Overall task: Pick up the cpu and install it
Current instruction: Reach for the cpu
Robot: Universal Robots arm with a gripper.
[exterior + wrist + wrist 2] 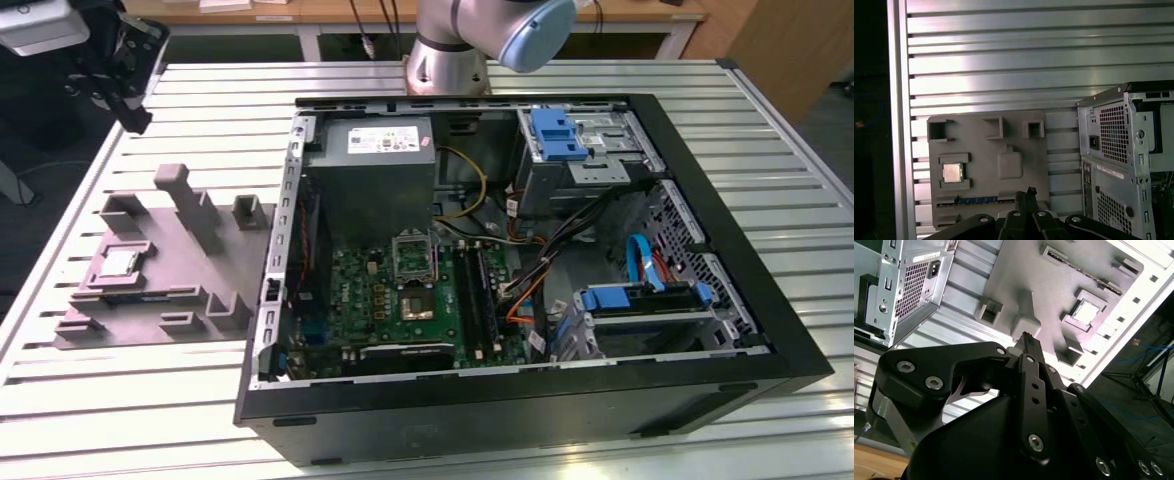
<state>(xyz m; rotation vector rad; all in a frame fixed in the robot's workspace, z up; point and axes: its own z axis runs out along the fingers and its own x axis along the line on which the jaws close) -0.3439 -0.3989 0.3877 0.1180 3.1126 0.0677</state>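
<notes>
Exterior view: cpu (123, 262) near tray (167, 272) edge

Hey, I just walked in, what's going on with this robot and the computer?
A robot arm is working on getting a cpu into the open PC case. The cpu lies flat in a recess of the grey tray, which sits on the table beside the case. The tool hangs in the air over the tray side, shut and holding nothing, so nothing has been picked up yet.
</notes>
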